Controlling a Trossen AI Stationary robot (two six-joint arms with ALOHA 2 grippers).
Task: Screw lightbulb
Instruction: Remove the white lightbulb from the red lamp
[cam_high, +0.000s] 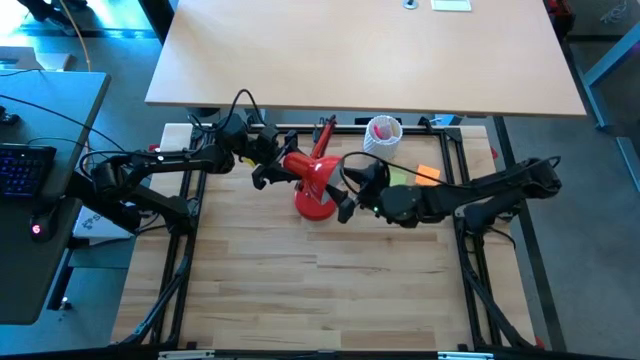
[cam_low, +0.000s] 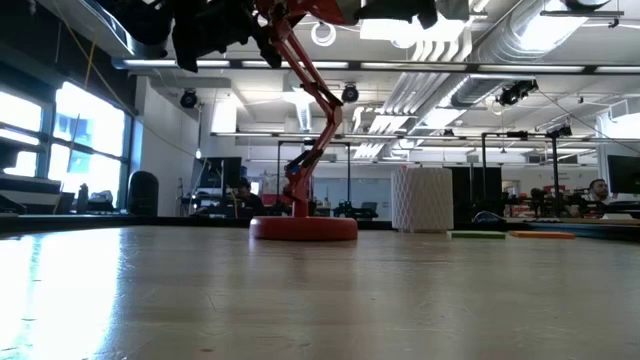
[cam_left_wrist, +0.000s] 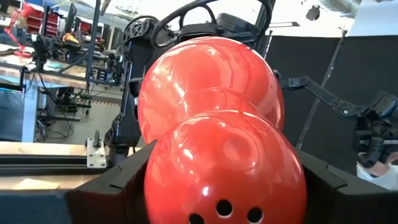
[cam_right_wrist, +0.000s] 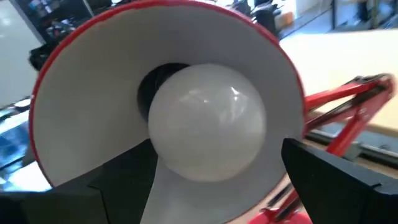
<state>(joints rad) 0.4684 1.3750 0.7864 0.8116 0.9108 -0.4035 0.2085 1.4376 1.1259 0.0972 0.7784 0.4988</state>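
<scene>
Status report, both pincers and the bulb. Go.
Left pincer clamped on red lamp shade. Right pincer open around lightbulb, bulb seated in shade socket. Nothing blocking.

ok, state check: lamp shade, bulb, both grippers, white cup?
lamp shade: held by the left gripper, off the table.
lightbulb: sitting in the shade's socket; how far it is screwed in cannot be seen.
left gripper: shut on the lamp shade.
right gripper: open, fingers either side of the lightbulb.
white perforated cup: upright on the table, behind the lamp.
</scene>
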